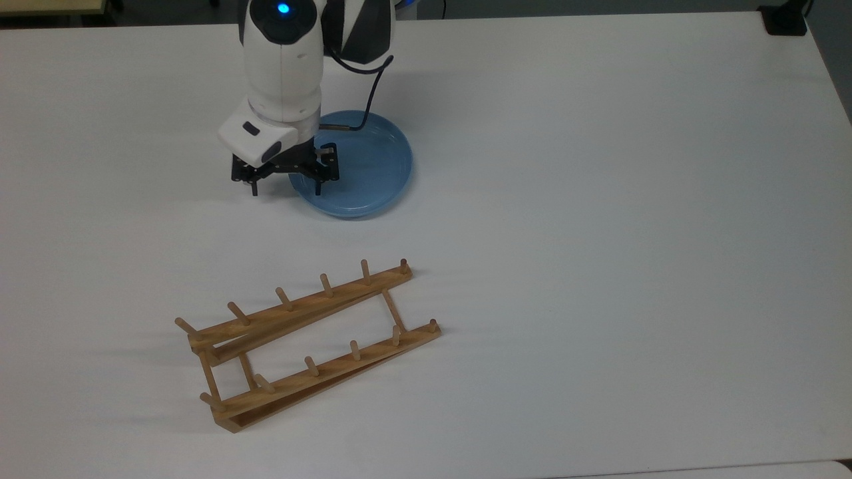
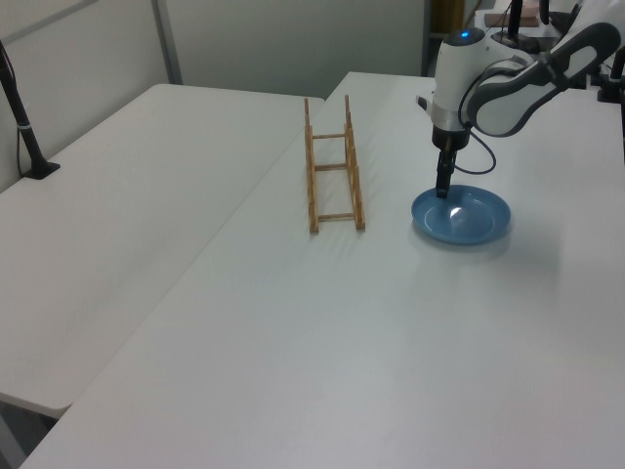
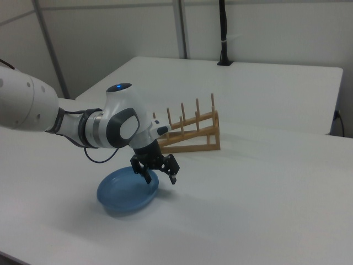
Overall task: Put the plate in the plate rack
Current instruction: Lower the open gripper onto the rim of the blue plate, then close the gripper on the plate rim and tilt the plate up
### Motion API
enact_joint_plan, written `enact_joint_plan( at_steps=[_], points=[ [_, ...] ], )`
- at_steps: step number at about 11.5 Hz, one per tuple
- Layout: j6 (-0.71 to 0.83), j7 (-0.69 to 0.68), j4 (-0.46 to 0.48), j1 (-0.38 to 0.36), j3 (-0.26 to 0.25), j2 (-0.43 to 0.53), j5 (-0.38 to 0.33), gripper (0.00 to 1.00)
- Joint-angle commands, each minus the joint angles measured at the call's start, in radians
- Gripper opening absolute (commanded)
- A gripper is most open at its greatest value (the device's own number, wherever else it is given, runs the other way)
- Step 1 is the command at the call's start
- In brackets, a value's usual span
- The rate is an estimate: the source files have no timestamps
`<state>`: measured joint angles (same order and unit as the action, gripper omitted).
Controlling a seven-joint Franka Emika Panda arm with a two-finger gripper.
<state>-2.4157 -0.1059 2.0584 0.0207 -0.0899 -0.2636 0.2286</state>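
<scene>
In the top view the plate (image 1: 363, 166) lies flat on the bench (image 1: 599, 199), not yet lifted; everything remains to do. The tool (image 1: 285, 188), spread wide, straddles its rim.

In the left view the plate rack (image 2: 332, 174) stands well apart from the tool (image 2: 443, 190).

In the right view the tool (image 3: 160, 176) hangs with one finger over the plate's (image 3: 124, 193) bowl and one outside.
</scene>
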Motion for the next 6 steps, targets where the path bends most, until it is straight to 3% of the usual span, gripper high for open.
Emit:
enact_joint_plan(
  at_steps=[1,2,5,6],
  points=[
    [-0.019,0.060,0.003,-0.007,0.007,-0.003,0.028,0.88],
    [-0.017,0.071,0.003,-0.007,0.012,-0.003,0.028,0.85],
    [-0.017,0.100,0.003,-0.008,0.016,-0.003,0.028,0.40],
    [-0.017,0.103,0.003,-0.010,0.019,-0.003,0.028,0.29]
  ],
)
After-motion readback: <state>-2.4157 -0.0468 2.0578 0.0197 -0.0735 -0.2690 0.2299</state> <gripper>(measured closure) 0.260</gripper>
